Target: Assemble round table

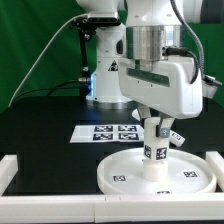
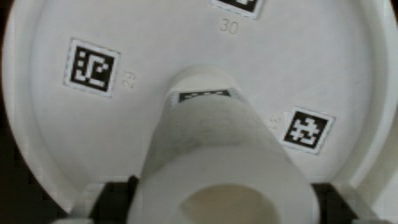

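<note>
The large rimmed round disc lies flat on the black table near the front. The thick cylindrical leg stands upright on the disc's middle, tagged on its side. My gripper comes straight down from above and is shut on the leg's upper end. In the wrist view the leg runs down to the disc, with my dark fingers pressed on both its sides. A small white piece, perhaps the flat base piece, shows just behind the leg, partly hidden.
The marker board lies on the table behind the disc. White border rails run along the front and sides. The arm's base stands at the back.
</note>
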Motion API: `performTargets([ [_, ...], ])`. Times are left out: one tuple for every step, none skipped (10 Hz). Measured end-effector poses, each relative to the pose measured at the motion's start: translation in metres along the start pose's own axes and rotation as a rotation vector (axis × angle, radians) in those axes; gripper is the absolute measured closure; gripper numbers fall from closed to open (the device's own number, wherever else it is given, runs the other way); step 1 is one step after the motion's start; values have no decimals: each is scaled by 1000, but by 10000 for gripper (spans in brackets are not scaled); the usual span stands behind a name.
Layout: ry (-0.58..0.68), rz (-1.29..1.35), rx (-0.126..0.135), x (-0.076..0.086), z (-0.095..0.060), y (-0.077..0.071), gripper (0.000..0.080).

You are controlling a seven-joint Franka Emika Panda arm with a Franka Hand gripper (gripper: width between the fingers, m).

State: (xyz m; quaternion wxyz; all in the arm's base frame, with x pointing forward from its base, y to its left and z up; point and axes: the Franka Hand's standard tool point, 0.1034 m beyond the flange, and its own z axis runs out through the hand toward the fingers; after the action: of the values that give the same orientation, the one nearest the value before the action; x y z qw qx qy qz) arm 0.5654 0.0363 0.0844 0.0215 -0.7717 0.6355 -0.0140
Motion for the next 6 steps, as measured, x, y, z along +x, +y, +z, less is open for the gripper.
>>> performTargets([
  [-2, 149, 11, 0, 1, 0, 388],
  [2, 279, 52, 0, 2, 2, 387],
  [-4, 437, 111, -2, 2, 5, 387],
  [-12, 577, 161, -5, 2, 7, 387],
  [-31, 640, 179, -7, 2, 7, 387],
  [-35, 670, 177, -7, 2, 7, 306],
])
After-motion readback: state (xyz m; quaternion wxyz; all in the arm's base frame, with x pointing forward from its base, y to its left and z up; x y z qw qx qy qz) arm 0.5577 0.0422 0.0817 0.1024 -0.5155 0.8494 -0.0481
